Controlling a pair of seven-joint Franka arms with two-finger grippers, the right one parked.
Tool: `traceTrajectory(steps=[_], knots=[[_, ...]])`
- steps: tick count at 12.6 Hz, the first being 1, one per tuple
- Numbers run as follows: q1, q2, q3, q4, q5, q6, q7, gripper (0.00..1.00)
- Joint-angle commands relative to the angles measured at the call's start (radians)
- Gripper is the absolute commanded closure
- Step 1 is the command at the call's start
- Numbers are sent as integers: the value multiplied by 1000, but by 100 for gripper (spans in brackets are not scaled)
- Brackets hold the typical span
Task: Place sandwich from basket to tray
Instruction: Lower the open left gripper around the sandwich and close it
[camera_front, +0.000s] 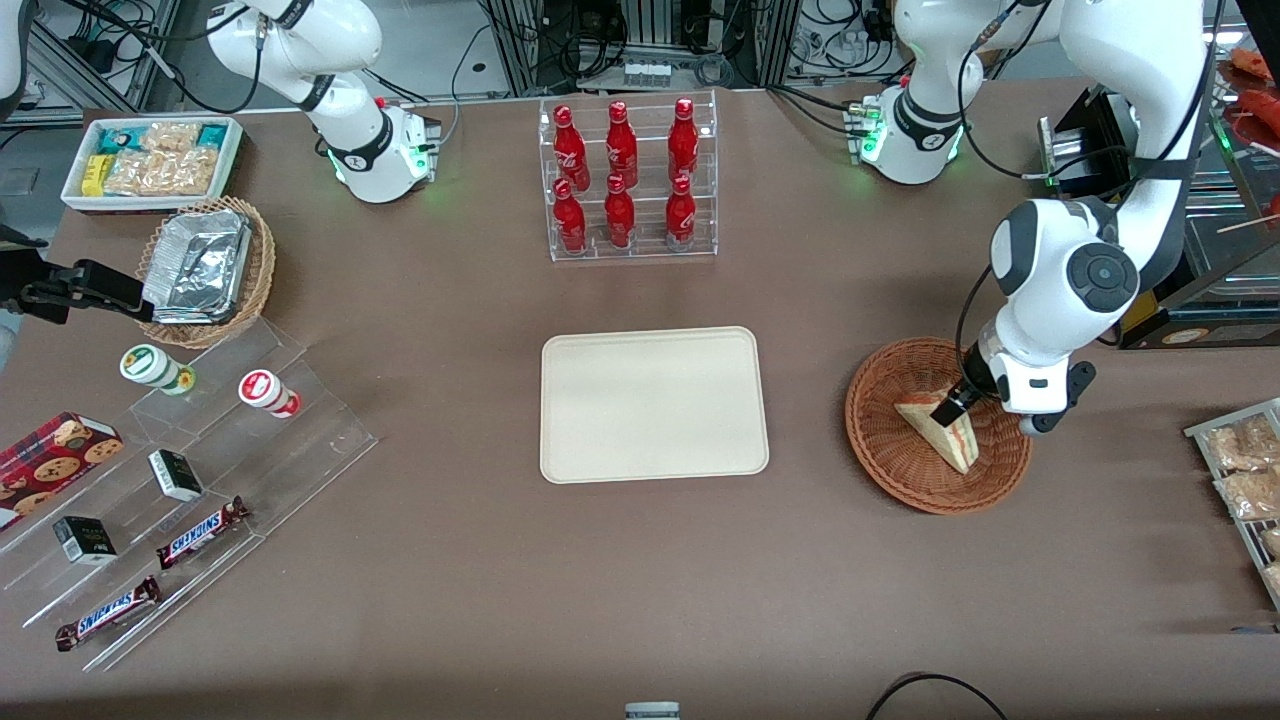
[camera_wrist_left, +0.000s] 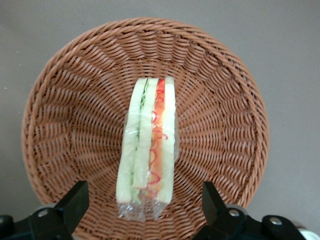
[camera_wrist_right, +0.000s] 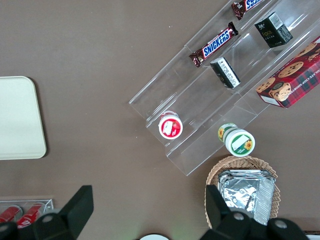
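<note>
The sandwich (camera_wrist_left: 148, 145), a clear-wrapped wedge with red and green filling along its edge, lies in the reddish-brown wicker basket (camera_wrist_left: 65, 100). My left gripper (camera_wrist_left: 144, 204) hangs well above it, open, with one finger on each side of the wedge's end and a gap to each. From the front, the gripper (camera_front: 947, 408) sits over the sandwich (camera_front: 950, 435) inside the basket (camera_front: 875, 425) at the working arm's end of the table. The cream tray (camera_front: 655, 405) lies flat at mid-table, with nothing on it.
A clear rack of red bottles (camera_front: 625, 180) stands farther from the front camera than the tray. Toward the parked arm's end are a tan basket of foil containers (camera_front: 205, 270), a white snack bin (camera_front: 150, 160) and an acrylic stepped shelf (camera_front: 200, 480). Snack packets (camera_front: 1245, 470) lie beside the basket.
</note>
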Motion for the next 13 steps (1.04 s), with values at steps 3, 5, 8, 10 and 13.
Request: traceTrajectory(steps=[3, 5, 8, 10, 13], knots=[[-6, 60, 2, -2, 13, 62, -44, 0], [-4, 84, 2, -4, 13, 81, -44, 0], [-4, 89, 4, -5, 13, 80, -54, 49], [-4, 89, 2, -5, 13, 75, -57, 100], [-3, 81, 4, 19, 13, 25, -34, 100]])
